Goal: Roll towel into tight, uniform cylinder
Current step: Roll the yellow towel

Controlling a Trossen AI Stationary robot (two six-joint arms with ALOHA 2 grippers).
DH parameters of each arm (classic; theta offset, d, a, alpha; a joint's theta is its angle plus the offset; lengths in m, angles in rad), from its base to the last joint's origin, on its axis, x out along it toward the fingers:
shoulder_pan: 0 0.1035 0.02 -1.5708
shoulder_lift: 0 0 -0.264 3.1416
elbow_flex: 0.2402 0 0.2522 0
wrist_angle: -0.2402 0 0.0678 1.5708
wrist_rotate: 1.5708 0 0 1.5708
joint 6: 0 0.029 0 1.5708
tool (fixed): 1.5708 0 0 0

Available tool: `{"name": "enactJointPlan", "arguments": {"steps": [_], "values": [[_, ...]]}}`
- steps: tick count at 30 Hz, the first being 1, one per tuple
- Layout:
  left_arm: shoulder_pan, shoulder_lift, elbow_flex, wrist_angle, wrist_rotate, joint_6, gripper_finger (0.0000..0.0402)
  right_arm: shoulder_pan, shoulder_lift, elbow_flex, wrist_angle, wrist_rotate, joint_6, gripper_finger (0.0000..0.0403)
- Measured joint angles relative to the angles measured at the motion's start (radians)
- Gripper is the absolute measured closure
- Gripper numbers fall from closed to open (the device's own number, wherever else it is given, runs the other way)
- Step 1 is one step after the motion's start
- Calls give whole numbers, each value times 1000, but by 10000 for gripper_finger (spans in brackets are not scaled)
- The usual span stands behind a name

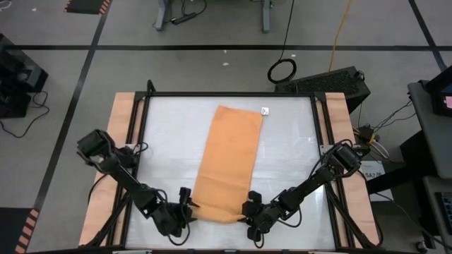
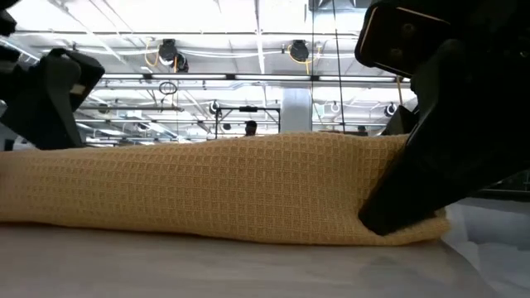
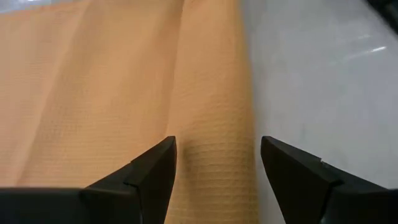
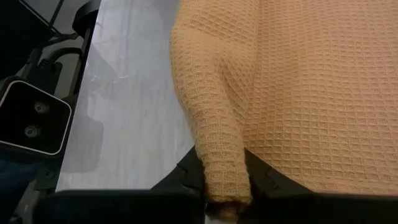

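Here the towel lies flat on the white table, a long orange-tan strip whose long axis runs from the far edge toward the near edge, leaning slightly so the far end sits a little to the right of the near end. A small white tag shows at its far right corner. At the near end the cloth is turned over into a low roll; that roll's own axis runs crosswise, left to right across the table, at right angles to the strip.

The left gripper sits at the left end of the roll. In the left wrist view its fingers stand well apart, straddling the rolled edge with cloth between them, but they do not visibly press it.

The right gripper is at the right end of the roll. In the right wrist view its jaws are drawn in close, pinching the narrow folded end of the towel between them. In the low view the roll stretches across most of the picture, with the right gripper's dark fingers bearing on its right end.
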Motion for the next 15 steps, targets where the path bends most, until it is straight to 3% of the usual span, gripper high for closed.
{"name": "enactJointPlan", "arguments": {"steps": [5, 10, 15], "values": [[34, 6, 0, -3, 84, -1, 180, 0, 0, 0, -5, -1, -3, 362], [97, 6, 0, -17, 165, -52, 251, 2, 1, 0, -5, 0, -30, 354], [160, 5, 0, -42, 305, -80, 326, 7, -4, 0, -16, 0, -74, 301]]}}
